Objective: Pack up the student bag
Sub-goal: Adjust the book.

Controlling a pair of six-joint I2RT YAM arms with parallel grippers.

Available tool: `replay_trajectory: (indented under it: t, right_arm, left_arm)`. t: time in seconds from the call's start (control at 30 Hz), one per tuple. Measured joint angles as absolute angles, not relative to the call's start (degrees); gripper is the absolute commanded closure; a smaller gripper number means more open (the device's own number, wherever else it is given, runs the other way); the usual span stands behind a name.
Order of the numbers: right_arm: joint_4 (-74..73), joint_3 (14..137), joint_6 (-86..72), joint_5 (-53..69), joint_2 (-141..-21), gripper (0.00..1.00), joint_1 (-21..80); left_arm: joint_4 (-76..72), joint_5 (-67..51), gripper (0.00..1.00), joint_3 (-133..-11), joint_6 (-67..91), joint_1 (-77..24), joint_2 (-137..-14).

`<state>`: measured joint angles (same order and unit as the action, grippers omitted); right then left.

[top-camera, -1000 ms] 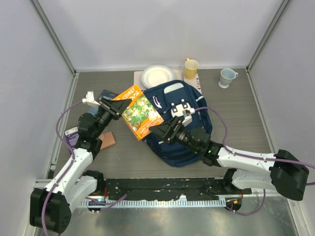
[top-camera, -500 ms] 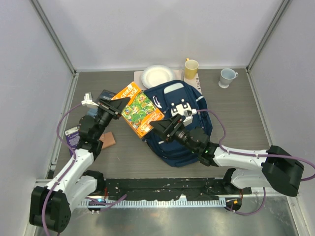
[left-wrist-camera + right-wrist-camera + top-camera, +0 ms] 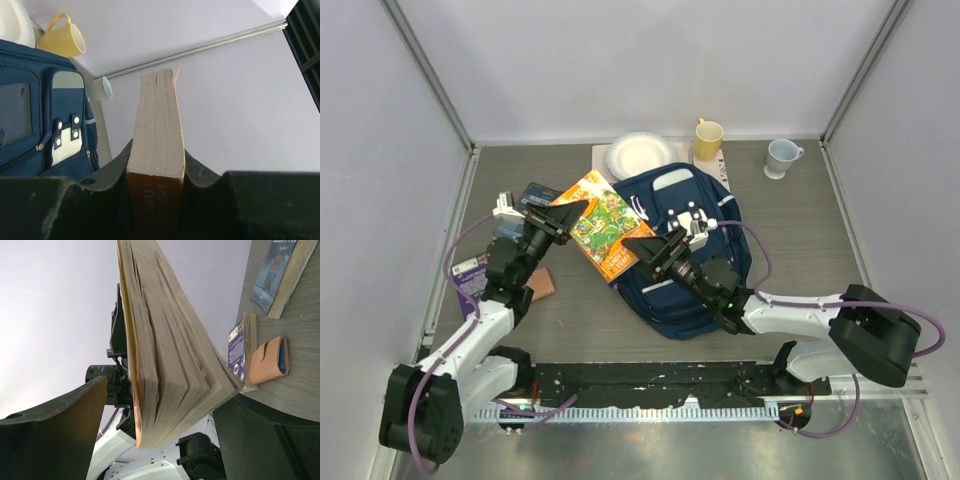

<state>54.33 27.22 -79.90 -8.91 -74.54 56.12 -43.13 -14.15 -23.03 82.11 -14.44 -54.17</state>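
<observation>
Two pincers meet at one orange paperback point(image 3: 605, 225). The left pincer point(image 3: 560, 215) is clenched on the book's spine end and holds it clear of the table, tilted, with the cover facing up. The right pincer point(image 3: 648, 248) is released. Its jaws are spread wide to either side of the book's opposite corner. In its wrist view open space shows between one finger and the cover; whether the other finger touches the pages, I cannot tell.

The student bag point(image 3: 695, 310) lies flat on the table directly beneath the right pincer and its forearm, front face up, with its white buckle patch just beyond that pincer's wrist. From the left pincer it sits past the far end of the book.

Beyond the bag, away from the right pincer, are a white plate point(image 3: 640, 155) and a yellow mug point(image 3: 708, 135). A pale cup point(image 3: 782, 155) stands farther off to that pincer's right. Behind the left pincer, beside its forearm, a tan wallet point(image 3: 542, 284) lies on the table near a purple-covered book point(image 3: 467, 275). A dark book point(image 3: 535, 192) lies just past the left pincer's outer side.
</observation>
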Motion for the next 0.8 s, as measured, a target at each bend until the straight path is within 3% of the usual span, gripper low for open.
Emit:
replay_trajectory:
  t: [0.17,0.27,0.33,0.43,0.47,0.53,0.57,0.63,0.67,0.7,0.8]
  right_arm:
    - [57.7,27.7,-79.9,-9.0,-76.8,0.14,56.0]
    - [59.4,27.8,-79.9,-9.0,-76.9,0.19,56.0]
    - [60.4,27.8,-79.9,-9.0,-76.9,0.36,55.9]
    - [61.6,27.8,-79.9,-9.0,-77.4,0.53,55.7]
    - [61.7,27.9,-79.8,-8.9,-77.7,0.68,55.7]
    - [61.7,27.9,-79.5,-8.9,-78.1,0.84,55.5]
    - [61.7,27.9,-79.7,-8.9,-78.3,0.99,55.4]
    - [61.7,27.9,-79.7,-8.9,-78.4,0.99,55.4]
    - [61.7,27.9,-79.5,-8.9,-78.4,0.99,55.2]
    - [61.7,27.9,-79.4,-8.9,-78.4,0.99,55.1]
    - [60.0,27.6,-78.8,-9.0,-77.1,0.99,54.6]
  left_arm:
    - [-44.8,-14.4,1.00,-22.9,82.7,-15.1,-54.9]
    - [-46.6,-14.3,1.00,-22.0,83.6,-15.3,-55.2]
    - [-47.4,-14.3,1.00,-21.6,84.0,-15.3,-55.7]
    - [-48.4,-14.3,1.00,-21.2,84.6,-15.3,-56.4]
    - [-48.7,-14.3,1.00,-21.2,85.0,-15.3,-56.7]
    - [-49.5,-14.3,1.00,-21.2,85.3,-15.3,-57.0]
    - [-49.9,-14.3,1.00,-21.2,85.4,-15.4,-57.2]
    - [-50.3,-14.3,0.83,-21.2,85.5,-15.4,-57.5]
    - [-50.4,-14.3,0.70,-21.2,85.5,-15.4,-57.7]
    - [-50.4,-14.3,0.43,-21.2,85.5,-15.4,-57.8]
    - [-49.2,-15.0,0.19,-21.3,84.5,-15.5,-57.6]
